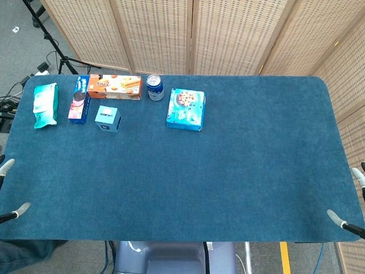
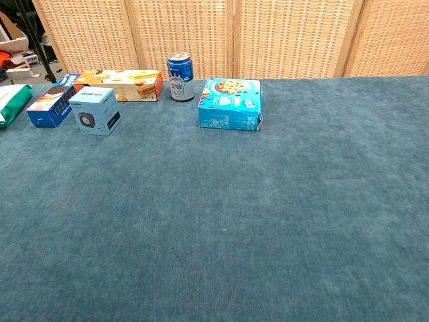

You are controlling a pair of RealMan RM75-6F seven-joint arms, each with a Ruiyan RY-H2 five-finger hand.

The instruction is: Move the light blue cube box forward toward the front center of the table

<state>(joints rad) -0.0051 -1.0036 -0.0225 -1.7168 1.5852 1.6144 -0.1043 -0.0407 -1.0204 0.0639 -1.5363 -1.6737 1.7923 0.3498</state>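
Note:
The light blue cube box (image 1: 108, 118) (image 2: 95, 111) stands upright at the back left of the blue table, a dark round print on its front face. Only fingertips of my left hand (image 1: 17, 211) show in the head view, at the table's near left edge, far from the box. At the near right edge, fingertips of my right hand (image 1: 337, 217) show in the same way. Both hands have their fingers apart with nothing in them. The chest view shows neither hand.
Along the back stand a green packet (image 1: 45, 105), a dark blue biscuit box (image 1: 79, 100), an orange biscuit box (image 1: 114, 87), a blue can (image 1: 154, 87) and a flat cyan cookie box (image 1: 186, 109). A woven screen (image 1: 194, 34) stands behind the table.

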